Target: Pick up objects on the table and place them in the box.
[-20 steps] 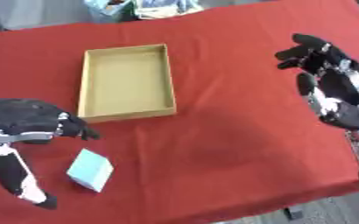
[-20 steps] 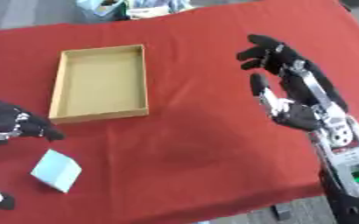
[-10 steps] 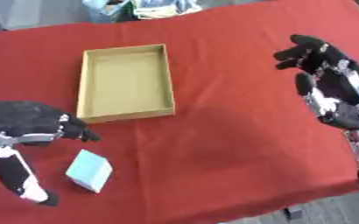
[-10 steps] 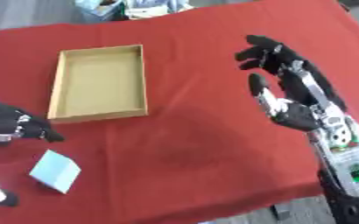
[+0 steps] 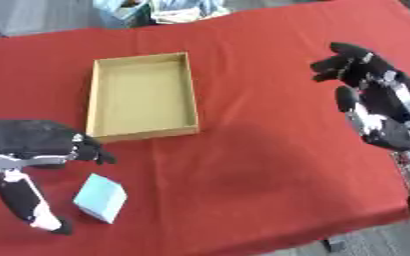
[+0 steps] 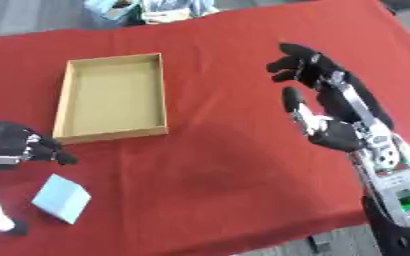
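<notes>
A small pale blue block (image 5: 101, 203) lies on the red tablecloth (image 5: 261, 165) near the front left corner, just below and slightly right of the left hand (image 5: 35, 145), which hovers over the cloth with its fingers extended and its thumb reaching down beside the block without touching it. The open cardboard box (image 5: 143, 95) sits empty behind them, its near wall close to the left hand and apart from the block. The right hand (image 6: 327, 107) is raised at the right side of the table, well apart from both block and box, fingers relaxed and spread, holding nothing.
</notes>
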